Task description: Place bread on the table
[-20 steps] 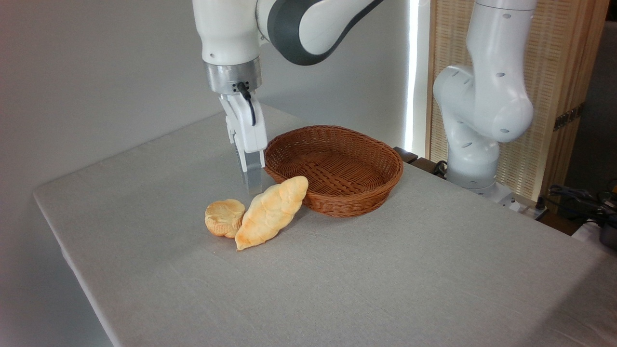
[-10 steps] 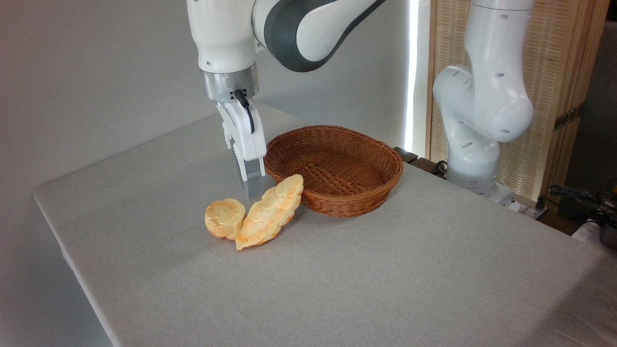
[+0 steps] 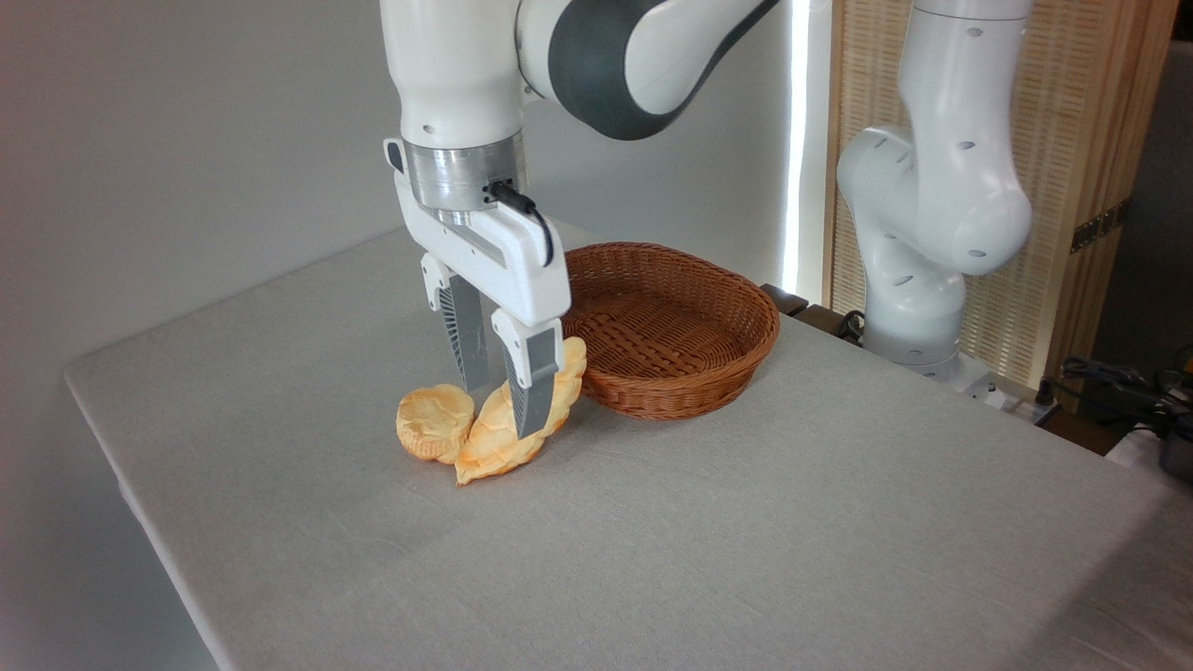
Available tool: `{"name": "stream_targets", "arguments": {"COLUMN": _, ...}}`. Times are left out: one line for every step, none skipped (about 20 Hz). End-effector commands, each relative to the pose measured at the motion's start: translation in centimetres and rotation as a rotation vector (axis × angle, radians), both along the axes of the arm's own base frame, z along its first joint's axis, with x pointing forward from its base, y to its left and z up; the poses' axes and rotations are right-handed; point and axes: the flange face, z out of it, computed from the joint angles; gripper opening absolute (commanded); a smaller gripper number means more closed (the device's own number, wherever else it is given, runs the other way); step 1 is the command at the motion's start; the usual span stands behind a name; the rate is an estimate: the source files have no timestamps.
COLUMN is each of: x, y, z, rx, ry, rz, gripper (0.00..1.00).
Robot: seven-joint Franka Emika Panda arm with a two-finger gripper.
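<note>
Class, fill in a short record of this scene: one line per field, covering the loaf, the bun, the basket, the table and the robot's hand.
loaf: plaited bread lying on the table, outside the basket, upper end by the basket's near wall
bun: small round bun on the table, against the loaf's left side
basket: brown wicker basket, nothing seen inside
table: grey cloth-covered table
hand: hand low over the loaf, fingers apart, one finger in front of the loaf, one behind; contact unclear
</note>
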Motion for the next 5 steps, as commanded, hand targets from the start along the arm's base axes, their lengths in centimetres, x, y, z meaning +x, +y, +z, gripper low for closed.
{"name": "stream_targets", "arguments": {"x": 0.4, "y": 0.4, "z": 0.3, "rx": 0.007, "ry": 0.001, "rz": 0.121, "gripper": 1.0}}
{"name": "stream_targets", "arguments": {"x": 0.4, "y": 0.4, "z": 0.5, "rx": 0.006, "ry": 0.0, "rz": 0.126, "gripper": 1.0}}
{"name": "stream_targets", "arguments": {"x": 0.5, "y": 0.4, "z": 0.6, "rx": 0.006, "ry": -0.003, "rz": 0.126, "gripper": 1.0}}
{"name": "stream_targets", "arguments": {"x": 0.6, "y": 0.4, "z": 0.3, "rx": 0.01, "ry": 0.001, "rz": 0.126, "gripper": 1.0}}
{"name": "stream_targets", "arguments": {"x": 0.8, "y": 0.4, "z": -0.4, "rx": 0.015, "ry": 0.015, "rz": 0.129, "gripper": 1.0}}
